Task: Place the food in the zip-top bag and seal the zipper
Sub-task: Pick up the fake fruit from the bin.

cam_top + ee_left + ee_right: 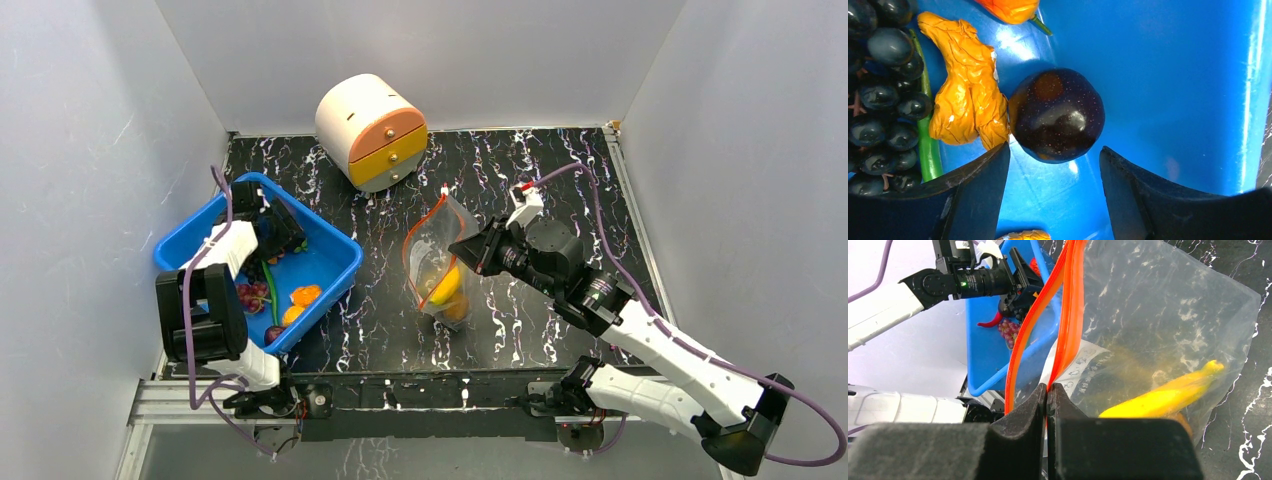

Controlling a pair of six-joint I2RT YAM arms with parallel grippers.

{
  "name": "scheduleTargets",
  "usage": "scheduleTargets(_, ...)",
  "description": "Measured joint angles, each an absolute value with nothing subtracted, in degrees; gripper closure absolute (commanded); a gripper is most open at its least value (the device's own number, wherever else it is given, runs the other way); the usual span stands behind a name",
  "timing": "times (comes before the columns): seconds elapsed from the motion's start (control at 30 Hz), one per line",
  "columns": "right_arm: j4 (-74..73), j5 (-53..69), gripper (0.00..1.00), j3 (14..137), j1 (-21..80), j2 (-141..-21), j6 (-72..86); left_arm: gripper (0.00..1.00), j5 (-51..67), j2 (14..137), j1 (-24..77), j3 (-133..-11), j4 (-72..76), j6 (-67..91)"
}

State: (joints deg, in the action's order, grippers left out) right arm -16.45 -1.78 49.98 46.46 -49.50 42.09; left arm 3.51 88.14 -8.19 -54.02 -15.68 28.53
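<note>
The clear zip-top bag (437, 262) stands mid-table with its mouth open, a yellow banana (446, 285) and an orange fruit inside. My right gripper (1048, 389) is shut on one side of the red-orange zipper (1068, 315) and holds the bag (1168, 325) up; the banana (1163, 396) shows through the plastic. My left gripper (1054, 152) is open inside the blue bin (330, 262), just short of a dark purple round fruit (1057, 115). Beside that fruit lie an orange wrinkled piece (965, 90), dark grapes (878, 95), a green stalk (928, 145) and an orange pepper (1010, 9).
A round white drawer unit (370, 130) with orange and yellow fronts stands at the back. The blue bin (979, 347) sits at the table's left, near the wall. White walls close in three sides.
</note>
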Motion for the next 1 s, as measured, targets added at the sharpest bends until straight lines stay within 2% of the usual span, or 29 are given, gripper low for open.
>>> scheduleTargets(0.4,-16.4,-1.8,1.00,49.9,46.5,-47.9,42.1,0.35,3.2,92.6,-8.5,-60.4,-18.4,26.0)
scheduleTargets(0.73,-16.4,-2.4,1.00,49.9,46.5,-47.0,42.0,0.38,4.7,94.5,-8.6,-60.4,-18.4,25.3)
scheduleTargets(1.0,-16.4,-2.9,1.00,49.9,46.5,-47.4,41.5,0.34,5.3,94.7,-8.6,-60.4,-19.0,25.4)
